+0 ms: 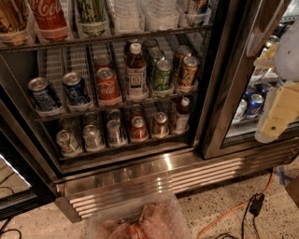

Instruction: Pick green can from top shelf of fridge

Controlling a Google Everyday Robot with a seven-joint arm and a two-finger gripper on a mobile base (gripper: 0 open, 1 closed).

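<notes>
Firstly, at the far left of the top shelf [140, 35] of the fridge [140, 176] we see a brownish can, and just beside it a tall red Coca-Cola can [49, 18]. Next to the right stands the green can [92, 16], upright in its pale plastic lane, behind the thin front rail. Only its lower part is visible, because the upper edge of the view cuts it. Its body is green with pale whitish markings. To its right there are empty clear plastic lanes [140, 14]. On the rack below we see blue cans [60, 92], a red can [108, 86], a bottle with a white cap [135, 72], and short green cans [161, 74]. Further right is the black frame and then the glass door [243, 93]. The gripper [276, 100] is at the right edge of the view, pale and yellowish, in front of this glass door. It is well apart from the green can and lower than the top shelf. It touches no can, and it is fully open.
</notes>
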